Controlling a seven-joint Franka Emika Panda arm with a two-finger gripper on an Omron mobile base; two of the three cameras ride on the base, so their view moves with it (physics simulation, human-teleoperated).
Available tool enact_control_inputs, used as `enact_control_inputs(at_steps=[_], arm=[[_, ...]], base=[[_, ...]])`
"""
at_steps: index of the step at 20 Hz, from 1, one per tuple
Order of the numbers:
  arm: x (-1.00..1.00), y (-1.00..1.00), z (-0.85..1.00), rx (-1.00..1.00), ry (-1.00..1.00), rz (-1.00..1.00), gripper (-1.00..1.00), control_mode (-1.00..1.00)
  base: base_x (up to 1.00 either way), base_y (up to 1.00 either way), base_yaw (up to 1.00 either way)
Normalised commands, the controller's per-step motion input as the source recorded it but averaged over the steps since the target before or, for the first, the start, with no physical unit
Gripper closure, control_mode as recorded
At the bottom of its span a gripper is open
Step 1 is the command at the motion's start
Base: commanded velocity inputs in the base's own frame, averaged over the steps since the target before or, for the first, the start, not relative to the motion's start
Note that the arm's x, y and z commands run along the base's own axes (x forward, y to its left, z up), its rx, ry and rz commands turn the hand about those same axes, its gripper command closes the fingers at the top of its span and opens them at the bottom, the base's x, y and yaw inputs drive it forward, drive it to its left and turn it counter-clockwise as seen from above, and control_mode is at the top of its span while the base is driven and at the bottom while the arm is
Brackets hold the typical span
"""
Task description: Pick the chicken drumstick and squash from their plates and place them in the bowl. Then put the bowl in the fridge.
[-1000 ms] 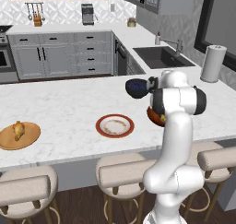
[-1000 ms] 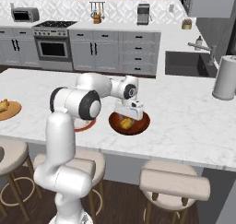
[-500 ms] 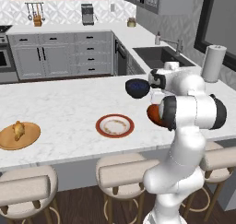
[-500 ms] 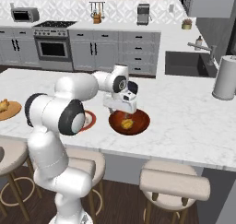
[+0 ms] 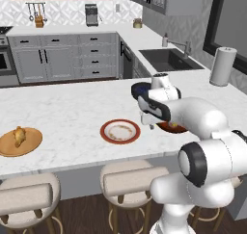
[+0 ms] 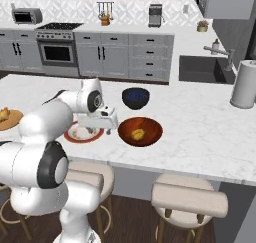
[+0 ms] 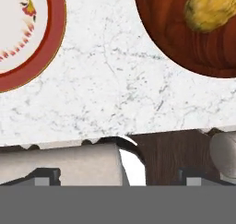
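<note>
My tool [image 6: 102, 121] hangs released and empty above the table [image 5: 72, 112], between the red-rimmed plate [image 5: 120, 131] and the bowl [image 6: 140, 131]. The squash [image 6: 138, 134] lies in the bowl; in the hand view its long axis runs roughly from the bowl's middle toward the rim. That plate is bare, so I judge the first half of the loading done and the drumstick [image 5: 19, 136] to be the step in hand. It sits on the wooden plate [image 5: 19, 141], well apart from the tool, at the far left of the table. It seems to stand nearly upright with its narrow end up, though it is too small for me to be sure. The next move calls for a long swing left, then a descent over the meat with the fingers astride its narrower width.
</note>
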Motion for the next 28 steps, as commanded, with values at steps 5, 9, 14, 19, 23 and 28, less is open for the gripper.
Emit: enact_control_inputs(at_steps=[5,9,14,19,23,28], arm=[[-0.03,1.00,0.24,0.00,-0.01,0.19,-1.00,-1.00],[0.00,1.00,0.11,0.00,-0.14,0.05,-1.00,-1.00],[-0.03,1.00,0.05,0.06,-0.20,0.02,-1.00,-1.00],[-0.24,0.98,0.01,0.12,-0.08,0.10,-1.00,-1.00],[-0.08,1.00,0.15,0.15,0.00,0.08,-1.00,-1.00],[0.00,1.00,0.17,0.17,0.02,0.00,-1.00,-1.00]], base=[[0.00,0.00,0.00],[0.00,0.00,0.00],[0.00,0.00,0.00],[0.00,0.00,0.00],[0.00,0.00,0.00],[0.00,0.00,0.00]])
